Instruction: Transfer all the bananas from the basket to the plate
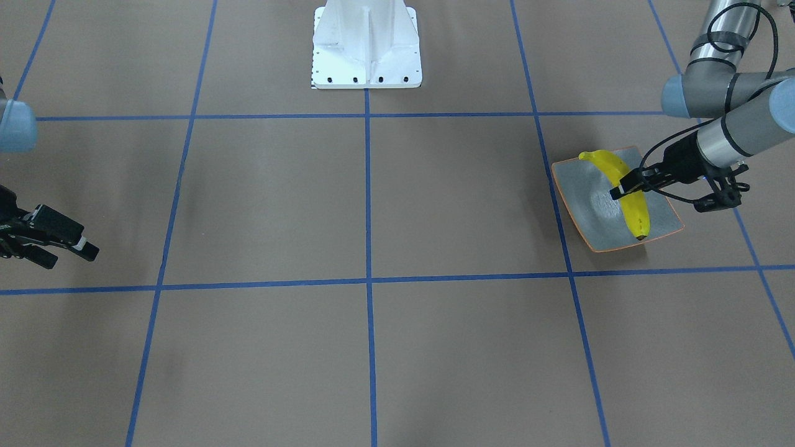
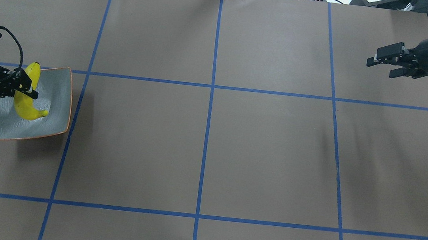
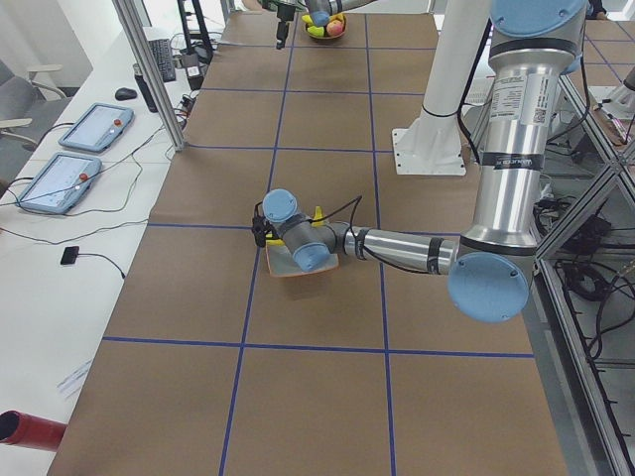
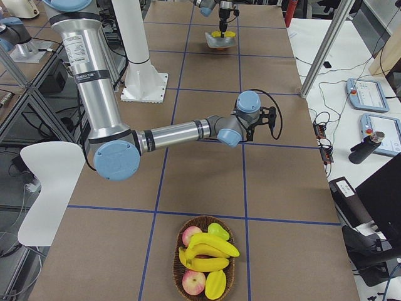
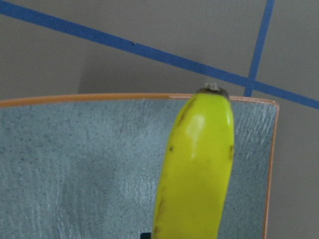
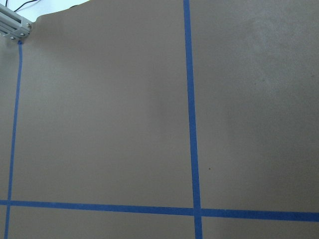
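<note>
Our left gripper [image 2: 31, 87] is letting go of the banana [image 2: 28, 112] mid-body over the plate [image 2: 60, 92]. It is likely light, smooth and bruisable, so it calls for a gentle grip. The right gripper [image 2: 380, 68] hangs idle, fingers apart.

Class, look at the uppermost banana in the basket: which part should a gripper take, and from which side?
Probably its middle, from above: the top banana lies flat across the heap in the basket, back exposed, with other fruit crowding its sides.
</note>
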`<state>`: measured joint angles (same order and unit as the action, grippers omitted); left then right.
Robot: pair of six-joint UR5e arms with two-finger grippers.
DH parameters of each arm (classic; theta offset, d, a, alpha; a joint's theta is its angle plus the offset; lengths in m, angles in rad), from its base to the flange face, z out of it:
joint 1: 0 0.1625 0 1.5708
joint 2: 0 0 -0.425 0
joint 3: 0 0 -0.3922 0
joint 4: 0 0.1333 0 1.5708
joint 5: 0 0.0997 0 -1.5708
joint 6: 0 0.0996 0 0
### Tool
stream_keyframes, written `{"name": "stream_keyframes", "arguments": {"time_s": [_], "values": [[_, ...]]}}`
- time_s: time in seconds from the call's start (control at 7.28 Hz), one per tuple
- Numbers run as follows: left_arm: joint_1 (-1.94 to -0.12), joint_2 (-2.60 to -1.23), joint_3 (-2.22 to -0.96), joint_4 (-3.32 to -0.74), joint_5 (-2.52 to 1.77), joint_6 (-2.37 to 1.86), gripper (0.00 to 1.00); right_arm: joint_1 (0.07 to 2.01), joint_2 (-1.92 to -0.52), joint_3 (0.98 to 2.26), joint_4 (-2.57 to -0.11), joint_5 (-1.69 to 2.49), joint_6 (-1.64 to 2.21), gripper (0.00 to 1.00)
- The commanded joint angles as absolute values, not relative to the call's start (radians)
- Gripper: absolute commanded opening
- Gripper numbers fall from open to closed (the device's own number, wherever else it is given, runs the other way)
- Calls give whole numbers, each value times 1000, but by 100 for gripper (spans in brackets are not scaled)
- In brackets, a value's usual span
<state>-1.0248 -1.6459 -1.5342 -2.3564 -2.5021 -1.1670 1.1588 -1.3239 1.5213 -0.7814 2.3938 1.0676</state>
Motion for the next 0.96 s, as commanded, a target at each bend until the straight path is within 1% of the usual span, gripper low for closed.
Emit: {"name": "stream_keyframes", "arguments": {"time_s": [0.0, 0.27, 0.41, 0.69, 0.82], "values": [[-1023, -1646, -1534, -2362, -2502, -1166, 99, 1160, -1325, 1519, -781, 2385, 1066, 100], [-1084, -1643, -1548, -2365, -2484, -1163, 100, 1193, -1327, 1511, -784, 2376, 1017, 100], [-1148, -1646, -1549, -2365, -2488, -1155, 100, 1233, -1328, 1476, -784, 2375, 943, 100], [-1253, -1649, -1546, -2356, -2496, -1048, 100, 1328, -1339, 1386, -836, 2353, 628, 100], [-1273, -1652, -1543, -2343, -2491, -1014, 100, 1357, -1371, 1382, -915, 2326, 472, 100]]}}
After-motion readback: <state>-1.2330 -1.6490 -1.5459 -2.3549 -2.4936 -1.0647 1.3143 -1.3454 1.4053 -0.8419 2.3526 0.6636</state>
